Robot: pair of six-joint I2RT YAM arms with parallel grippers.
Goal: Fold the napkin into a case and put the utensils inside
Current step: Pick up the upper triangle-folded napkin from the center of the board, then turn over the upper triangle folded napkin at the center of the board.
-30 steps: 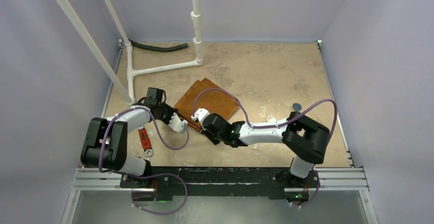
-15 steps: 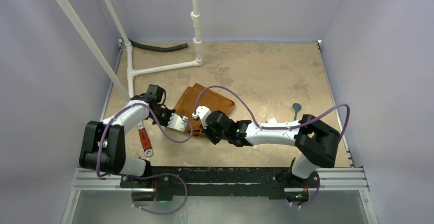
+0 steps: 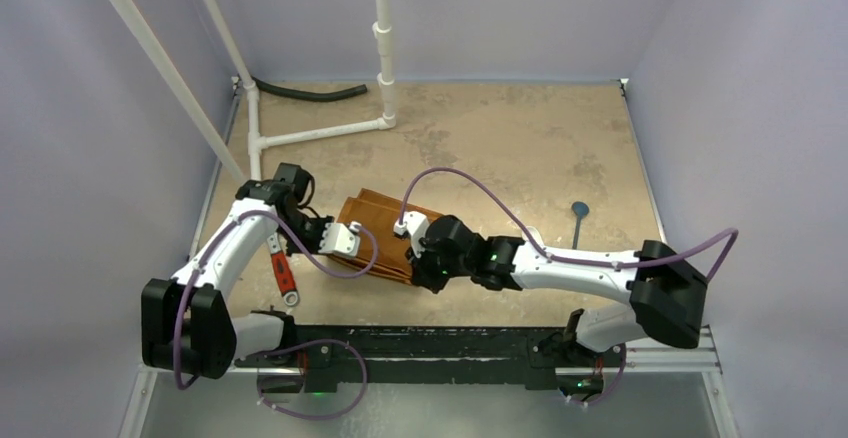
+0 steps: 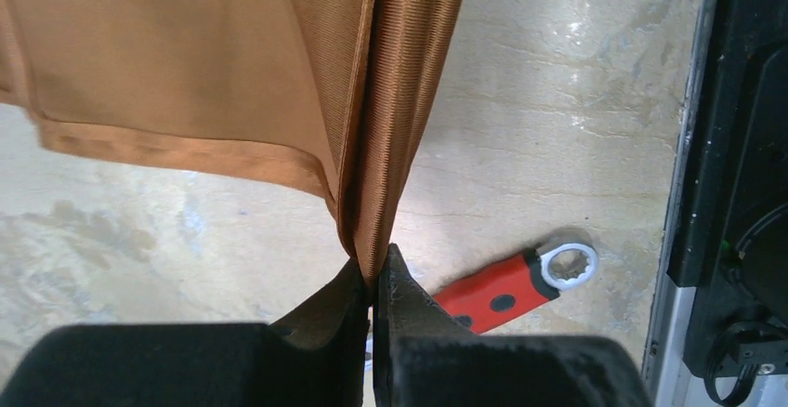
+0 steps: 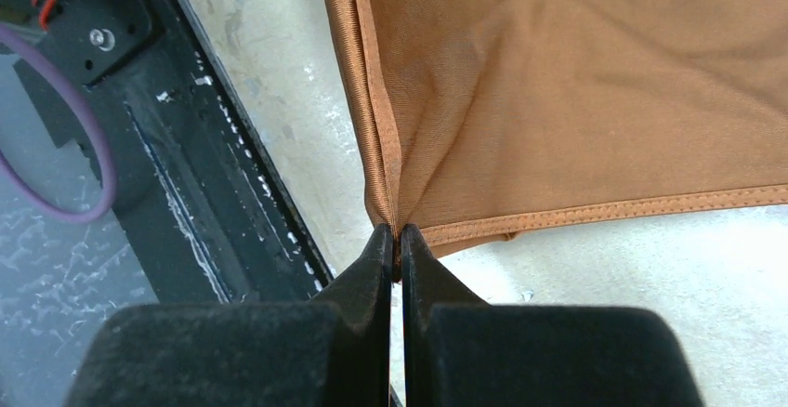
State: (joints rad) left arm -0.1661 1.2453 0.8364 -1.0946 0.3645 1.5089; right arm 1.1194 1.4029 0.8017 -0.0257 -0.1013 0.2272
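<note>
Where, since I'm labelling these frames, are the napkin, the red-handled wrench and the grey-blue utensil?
napkin [image 3: 385, 220], top external view, middle of the folded cloth.
red-handled wrench [image 4: 483, 295], left wrist view, its red handle.
grey-blue utensil [image 3: 578, 223], top external view, its thin stem.

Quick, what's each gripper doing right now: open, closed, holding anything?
The left gripper is closed, pinching a fold of the napkin.
The right gripper is closed on a corner of the napkin.
</note>
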